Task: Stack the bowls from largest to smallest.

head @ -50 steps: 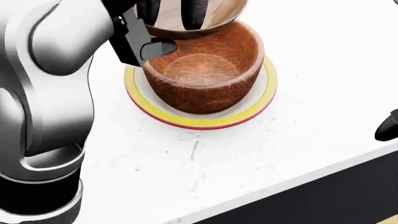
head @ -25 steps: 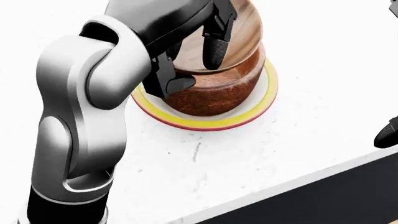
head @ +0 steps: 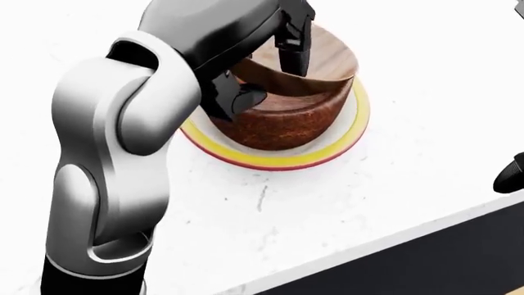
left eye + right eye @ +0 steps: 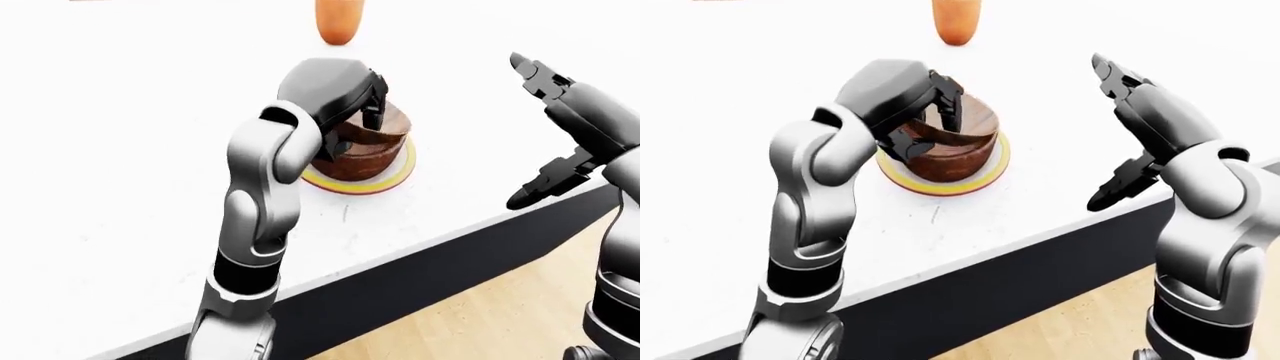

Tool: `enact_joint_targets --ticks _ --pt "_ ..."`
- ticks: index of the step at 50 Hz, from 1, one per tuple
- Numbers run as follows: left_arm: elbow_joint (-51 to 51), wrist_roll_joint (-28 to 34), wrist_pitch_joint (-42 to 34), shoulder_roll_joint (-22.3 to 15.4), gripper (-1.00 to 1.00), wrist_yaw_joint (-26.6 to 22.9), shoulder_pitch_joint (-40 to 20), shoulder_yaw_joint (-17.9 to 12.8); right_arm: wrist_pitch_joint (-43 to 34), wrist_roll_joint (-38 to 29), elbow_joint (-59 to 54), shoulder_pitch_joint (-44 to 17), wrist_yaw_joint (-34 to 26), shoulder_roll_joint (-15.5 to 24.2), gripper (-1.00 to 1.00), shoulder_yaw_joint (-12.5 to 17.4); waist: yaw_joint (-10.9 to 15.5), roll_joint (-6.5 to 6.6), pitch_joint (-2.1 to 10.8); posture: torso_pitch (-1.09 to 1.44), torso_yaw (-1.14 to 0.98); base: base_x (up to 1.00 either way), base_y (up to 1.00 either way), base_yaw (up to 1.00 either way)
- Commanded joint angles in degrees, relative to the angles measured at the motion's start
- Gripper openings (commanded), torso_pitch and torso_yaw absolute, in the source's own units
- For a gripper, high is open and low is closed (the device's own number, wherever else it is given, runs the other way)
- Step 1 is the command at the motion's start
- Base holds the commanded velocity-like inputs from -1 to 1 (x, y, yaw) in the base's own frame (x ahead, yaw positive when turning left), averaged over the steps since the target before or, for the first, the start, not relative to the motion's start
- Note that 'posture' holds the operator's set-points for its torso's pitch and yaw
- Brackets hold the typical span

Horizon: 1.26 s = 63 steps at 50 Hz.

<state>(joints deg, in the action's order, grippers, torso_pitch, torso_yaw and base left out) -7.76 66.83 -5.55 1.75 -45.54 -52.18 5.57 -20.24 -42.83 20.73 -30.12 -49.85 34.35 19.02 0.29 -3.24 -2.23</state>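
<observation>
A wide shallow yellow bowl with a red rim sits on the white counter. A dark reddish wooden bowl stands inside it. A smaller, lighter wooden bowl rests tilted in the reddish bowl's mouth. My left hand is shut on the small bowl's left rim, with one finger inside and the thumb outside. My right hand is open and empty, raised to the right of the stack and apart from it.
The white counter has a dark edge along the views' bottom right, with wooden floor beyond it. An orange object stands at the top of the eye views, above the stack.
My left hand has come down with the small bowl. The bowl went from hovering above the reddish bowl to resting tilted in its mouth. The right hand has hardly moved.
</observation>
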Motion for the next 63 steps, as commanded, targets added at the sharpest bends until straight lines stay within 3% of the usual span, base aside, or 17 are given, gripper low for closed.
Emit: enact_joint_targets --ticks 1,10,18,25,29,34,36,39,42,47,57,63 --pt "-2.54 0.11 0.08 0.0 -0.18 0.04 -1.85 -0.13 0.22 -0.23 1.42 -1.58 0.87 1.09 1.0 1.02 0.03 -0.41 1.41 0.0 0.0 0.0 0.0 0.0" --pt "-5.12 -0.03 0.3 -1.18 0.15 -2.12 -1.37 -0.54 -0.66 -0.11 1.65 -2.49 0.07 1.77 1.0 1.03 0.1 -0.43 1.19 0.0 0.0 0.0 0.0 0.0" --pt "-9.33 -0.33 0.1 -2.04 0.22 -5.56 -0.56 -1.33 -0.8 0.25 1.63 -2.49 0.02 2.23 1.0 1.34 0.05 -0.19 1.2 0.0 0.0 0.0 0.0 0.0" --pt "-16.54 -2.4 -2.72 -5.4 0.32 -12.21 -1.57 -3.53 -1.47 1.2 1.81 -3.1 -0.88 3.83 1.0 2.4 -0.03 0.13 0.66 0.0 0.0 0.0 0.0 0.0" --pt "-18.61 -4.96 -3.71 -9.97 0.36 -13.8 -1.05 -6.44 -1.98 3.12 2.79 -2.31 -1.86 6.1 1.0 4.82 -0.09 0.42 0.32 0.0 0.0 0.0 0.0 0.0" --pt "-17.97 -8.64 -4.36 -17.42 0.37 -13.08 -0.04 -10.87 -2.72 6.72 4.2 -0.64 -3.07 10.15 1.0 9.12 -0.31 1.08 0.38 0.0 0.0 0.0 0.0 0.0" --pt "-17.21 -9.26 -3.93 -20.61 0.47 -11.79 1.97 -12.45 -2.89 8.5 4.56 0.31 -3.36 12.07 1.0 11.14 -0.43 1.23 0.22 0.0 0.0 0.0 0.0 0.0" --pt "-16.14 -10.2 -3.55 -24.32 0.44 -10.32 5.45 -14.52 -2.53 11.7 4.51 2.37 -3.32 15.07 1.0 14.78 -0.59 1.4 0.3 0.0 0.0 0.0 0.0 0.0" --pt "-11.83 -10.03 -1.72 -29.35 0.47 -6.63 9.13 -17.68 -2.42 15.06 4.63 5.77 -4.04 17.86 1.0 20.25 -0.68 1.63 0.37 0.0 0.0 0.0 0.0 0.0" --pt "-4.22 -10.65 0.17 -34.65 0.5 -1.33 12.13 -20.99 -0.79 19.09 0.61 10.34 -3.83 21.93 1.0 27.52 -1.17 2.09 0.25 0.0 0.0 0.0 0.0 0.0" --pt "8.0 -10.4 -0.28 -42.2 0.8 5.42 12.47 -23.49 4.17 23.4 -9.86 16.03 -0.93 26.38 1.0 36.17 -1.67 1.88 -0.3 0.0 0.0 0.0 0.0 0.0" --pt "15.23 -11.29 0.4 -46.2 0.8 9.44 12.98 -24.35 7.77 25.06 -15.5 19.86 -1.66 28.27 1.0 43.29 -1.73 1.93 -0.3 0.0 0.0 0.0 0.0 0.0"
